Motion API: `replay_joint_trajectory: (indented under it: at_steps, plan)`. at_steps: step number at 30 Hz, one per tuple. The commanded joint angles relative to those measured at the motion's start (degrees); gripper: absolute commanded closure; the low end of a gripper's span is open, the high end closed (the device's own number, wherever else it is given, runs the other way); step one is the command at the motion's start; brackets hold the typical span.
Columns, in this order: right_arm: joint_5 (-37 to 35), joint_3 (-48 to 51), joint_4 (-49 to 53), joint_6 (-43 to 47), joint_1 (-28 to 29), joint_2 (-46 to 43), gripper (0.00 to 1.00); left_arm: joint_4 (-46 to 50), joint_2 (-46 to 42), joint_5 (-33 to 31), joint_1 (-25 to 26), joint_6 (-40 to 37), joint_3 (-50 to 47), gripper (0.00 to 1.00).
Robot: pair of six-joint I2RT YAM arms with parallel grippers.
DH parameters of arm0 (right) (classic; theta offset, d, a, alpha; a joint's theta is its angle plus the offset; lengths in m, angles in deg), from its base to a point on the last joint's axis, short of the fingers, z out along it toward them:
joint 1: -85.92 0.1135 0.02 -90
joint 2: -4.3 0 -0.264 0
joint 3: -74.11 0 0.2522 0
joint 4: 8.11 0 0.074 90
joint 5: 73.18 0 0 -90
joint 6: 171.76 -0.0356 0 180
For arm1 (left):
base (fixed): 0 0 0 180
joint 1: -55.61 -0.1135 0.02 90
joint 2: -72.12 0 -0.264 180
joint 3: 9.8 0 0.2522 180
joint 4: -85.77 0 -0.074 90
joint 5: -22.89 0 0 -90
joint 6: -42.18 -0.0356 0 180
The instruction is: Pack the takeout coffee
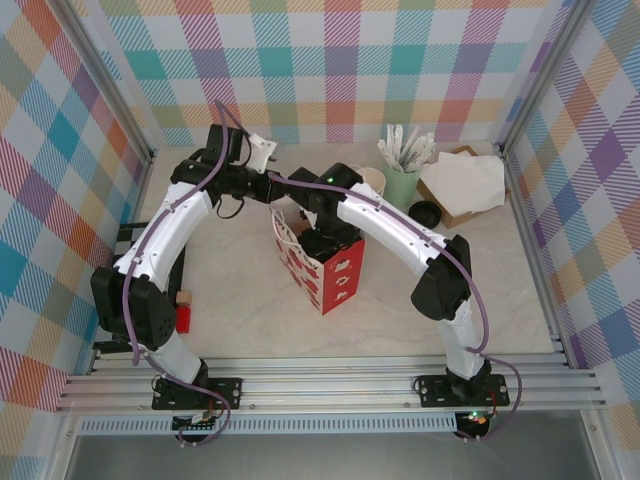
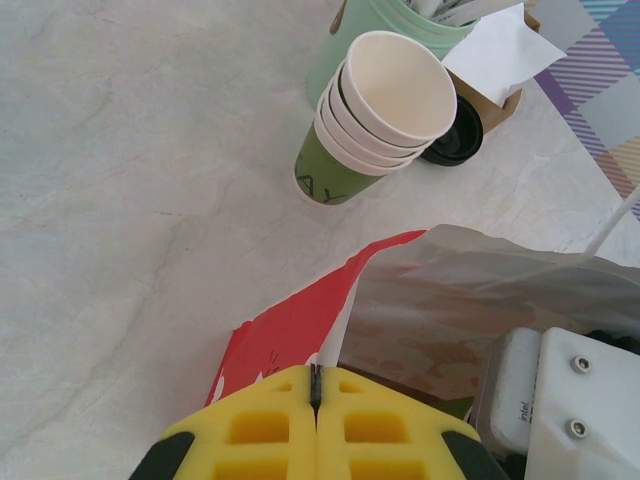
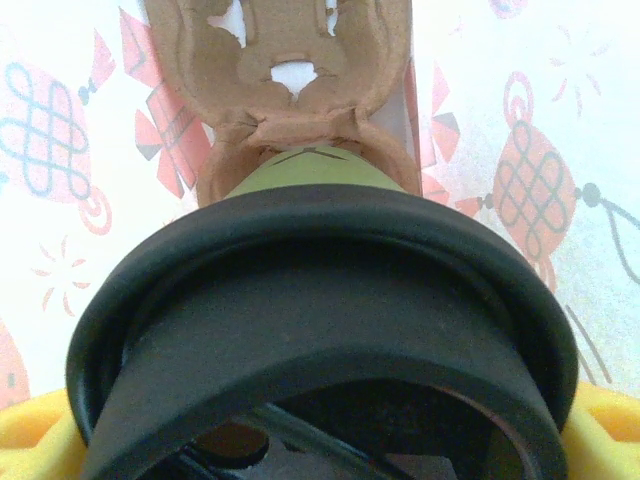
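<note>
The takeout coffee (image 3: 318, 175), a dark-green cup under a round black lid (image 3: 320, 290), hangs inside the red paper bag (image 1: 335, 275), whose white, red-patterned inner wall (image 3: 60, 150) surrounds it. My right gripper (image 3: 320, 445) is shut on the cup, with yellow fingers (image 3: 30, 435) at the frame corners. Just below the cup a brown cardboard carrier (image 3: 290, 60) lies at the bag's bottom. In the top view the right gripper (image 1: 318, 240) reaches down into the bag's mouth. My left gripper (image 2: 316, 385) is shut on the bag's rim (image 2: 335, 335) (image 1: 283, 215), holding it open, and also appears from above.
A stack of green paper cups (image 2: 375, 110) stands behind the bag, beside a pale mint cup of white sticks (image 1: 403, 170). A loose black lid (image 2: 455, 130) and a cardboard box with white napkins (image 1: 465, 185) sit at back right. Small red block (image 1: 182, 318) at left.
</note>
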Motion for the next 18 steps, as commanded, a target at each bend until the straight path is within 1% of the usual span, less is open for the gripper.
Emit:
replay_joint_trajectory:
  at_steps: [1,18]
  plan:
    - [-0.6,0.6,0.6,1.1,-0.5,-1.3,0.37,0.4,-1.8,-0.3,-0.2,-0.9,-0.4,1.00]
    - [-1.1,2.2,-2.0,2.2,-0.7,-0.4,0.38,1.8,-1.2,0.6,-0.2,-1.1,0.1,1.00]
